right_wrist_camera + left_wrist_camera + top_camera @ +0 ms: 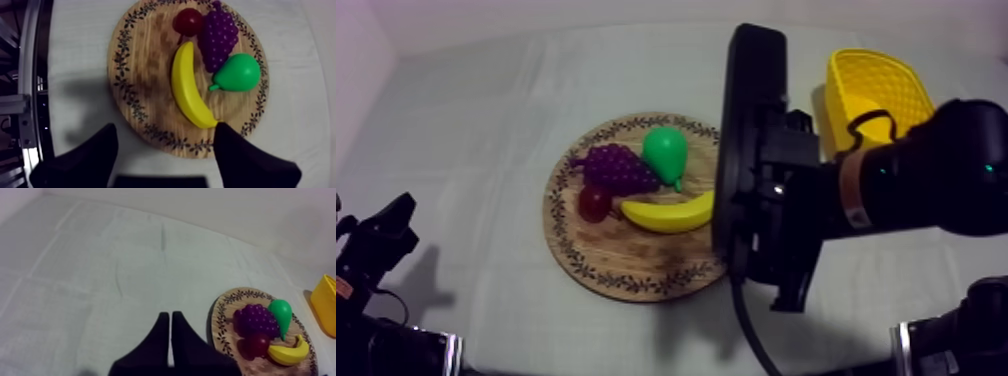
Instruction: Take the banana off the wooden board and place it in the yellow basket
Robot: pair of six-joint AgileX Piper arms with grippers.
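Observation:
The yellow banana [669,214] lies on the round wooden board [636,260], in front of a green pear [666,153], purple grapes [619,168] and a small red fruit [594,203]. My right arm [776,190] reaches in over the board's right edge. In the right wrist view my right gripper [165,127] is open wide above the board's [150,65] near rim, with the banana [189,87] just beyond its fingertips and untouched. My left gripper [170,317] is shut on nothing, low at the table's left [398,218], away from the board [225,333].
The yellow basket [876,90] stands at the back right, behind my right arm, and its corner shows past the board in the left wrist view [326,305]. Bare cloth lies left of the board and in front of it.

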